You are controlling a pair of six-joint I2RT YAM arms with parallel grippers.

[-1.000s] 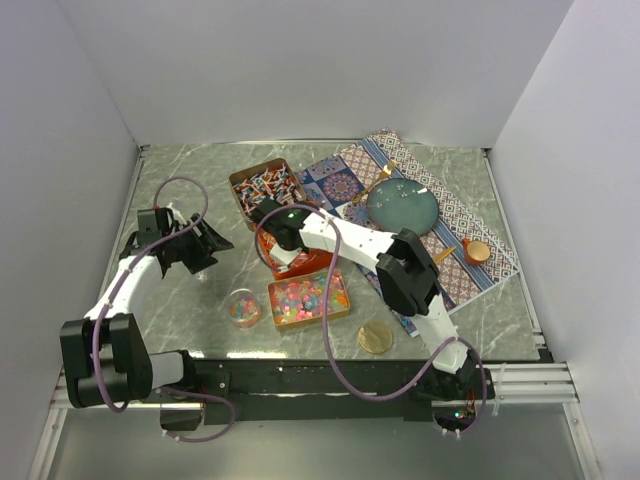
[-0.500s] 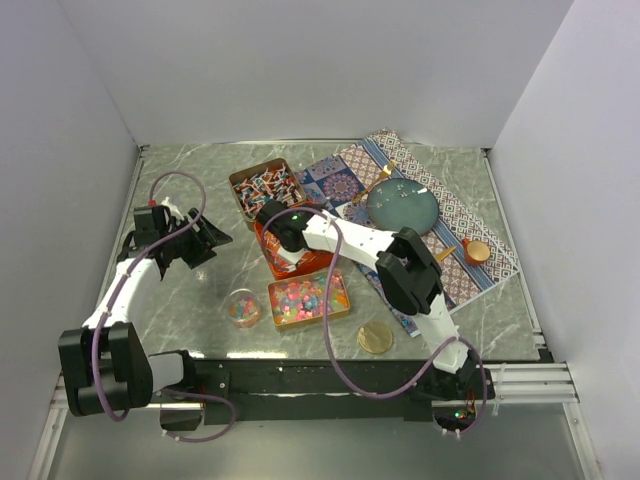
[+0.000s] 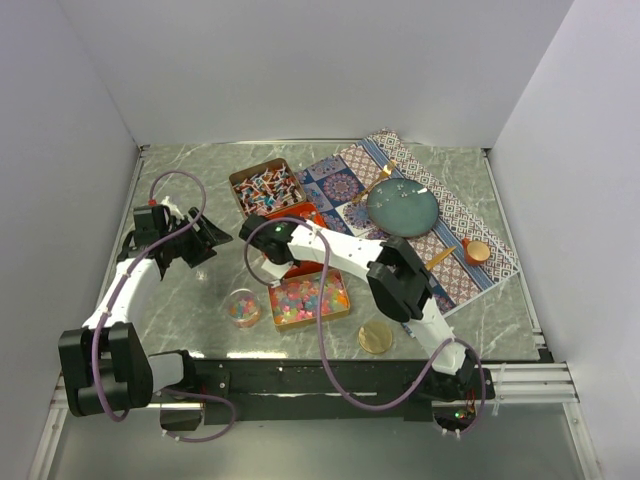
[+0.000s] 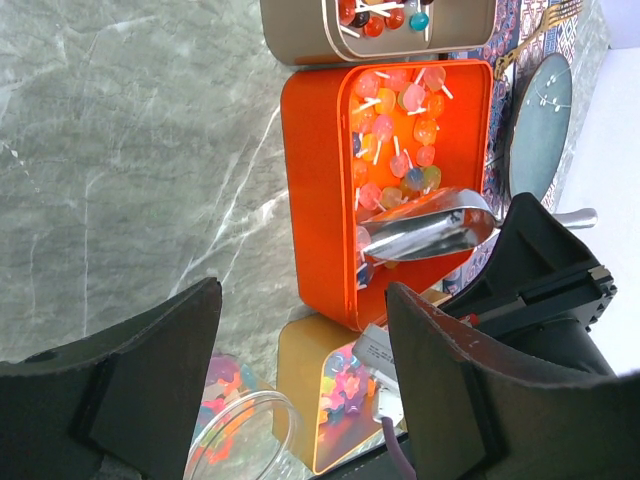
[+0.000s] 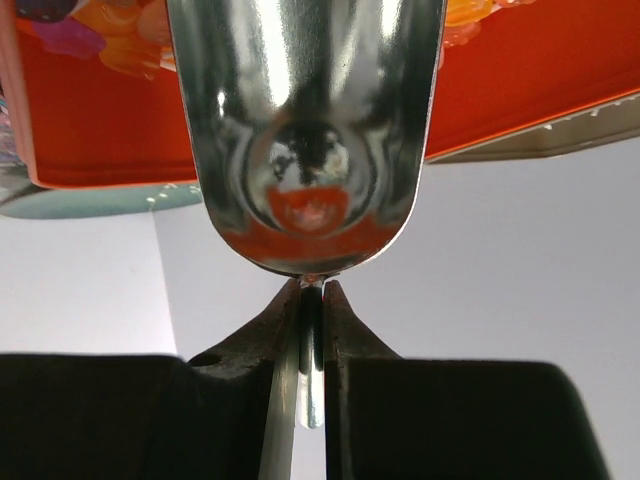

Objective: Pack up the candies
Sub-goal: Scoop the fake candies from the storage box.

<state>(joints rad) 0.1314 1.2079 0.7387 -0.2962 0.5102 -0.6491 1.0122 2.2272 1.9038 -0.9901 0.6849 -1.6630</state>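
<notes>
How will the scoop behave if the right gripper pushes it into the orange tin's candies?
The scoop looks like rigid polished metal, so probably stiff but slippery. The right gripper pinches only its thin handle, so it may twist. Loose candies would likely slide aside.

Lab cell: white walls [image 3: 300, 70] box a marble tabletop [image 3: 200, 290].

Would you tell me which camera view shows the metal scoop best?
The left wrist view: the scoop shows clearly in the orange tin. The right wrist view shows its bowl and handle, close up; overhead, the right arm hides it.
</notes>
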